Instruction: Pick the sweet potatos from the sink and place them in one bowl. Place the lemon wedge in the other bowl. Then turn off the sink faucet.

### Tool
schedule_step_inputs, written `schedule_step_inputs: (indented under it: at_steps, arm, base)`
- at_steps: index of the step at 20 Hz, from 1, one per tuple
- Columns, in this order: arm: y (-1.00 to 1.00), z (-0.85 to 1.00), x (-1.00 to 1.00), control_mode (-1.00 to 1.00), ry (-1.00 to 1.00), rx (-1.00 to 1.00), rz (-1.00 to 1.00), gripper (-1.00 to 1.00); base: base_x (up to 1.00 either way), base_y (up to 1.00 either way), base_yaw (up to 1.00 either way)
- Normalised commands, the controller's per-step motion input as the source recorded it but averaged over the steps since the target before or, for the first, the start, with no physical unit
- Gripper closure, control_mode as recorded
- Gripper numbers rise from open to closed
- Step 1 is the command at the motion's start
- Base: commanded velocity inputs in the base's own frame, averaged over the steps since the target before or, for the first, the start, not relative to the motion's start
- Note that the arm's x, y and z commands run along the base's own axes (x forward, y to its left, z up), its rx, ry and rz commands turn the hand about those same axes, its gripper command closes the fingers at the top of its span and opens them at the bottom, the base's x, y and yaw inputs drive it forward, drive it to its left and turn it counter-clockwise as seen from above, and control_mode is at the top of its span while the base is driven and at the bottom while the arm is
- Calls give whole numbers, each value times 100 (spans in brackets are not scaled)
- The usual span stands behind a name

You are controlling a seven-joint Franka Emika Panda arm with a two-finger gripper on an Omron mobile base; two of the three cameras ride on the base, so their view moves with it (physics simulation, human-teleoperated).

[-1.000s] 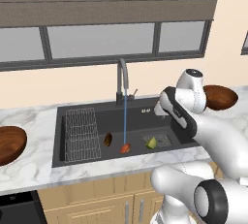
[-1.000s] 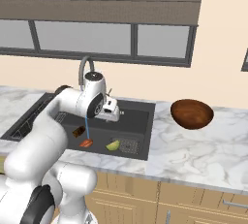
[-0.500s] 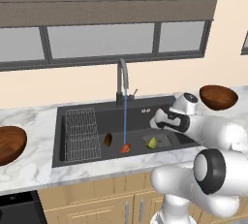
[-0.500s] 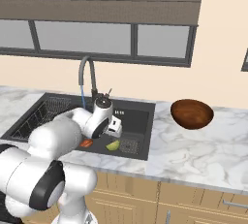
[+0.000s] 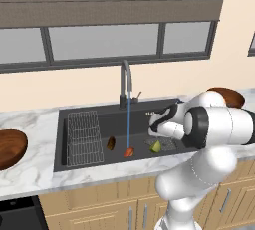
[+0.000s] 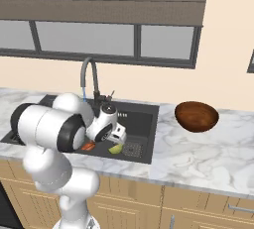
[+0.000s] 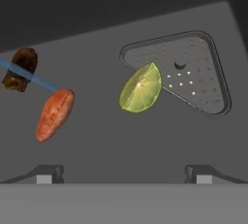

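Lemon wedge [image 7: 140, 88], yellow-green, pale face up, lies on sink [image 5: 89, 152] floor overlapping drain grate [image 7: 193, 72] edge, below my pincer [image 7: 123, 174]; pincer open wide, empty. Orange tuber [image 7: 54, 114] just left.

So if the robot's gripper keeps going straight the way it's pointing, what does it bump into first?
Probably the bare black sink floor, just short of the lemon wedge. The gripper is open with nothing between its tips; depth is hard to judge, so it might touch the lemon.
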Motion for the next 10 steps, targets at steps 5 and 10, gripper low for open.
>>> schedule_step_inputs:
  at_steps: [5, 10]
  arm:
    - [0, -70, 33, -100, 1, 1, -1, -100]
    - [-1, -49, 40, -100, 7, 0, 0, -100]
  base:
    - [0, 0, 0]
    - [0, 0, 0]
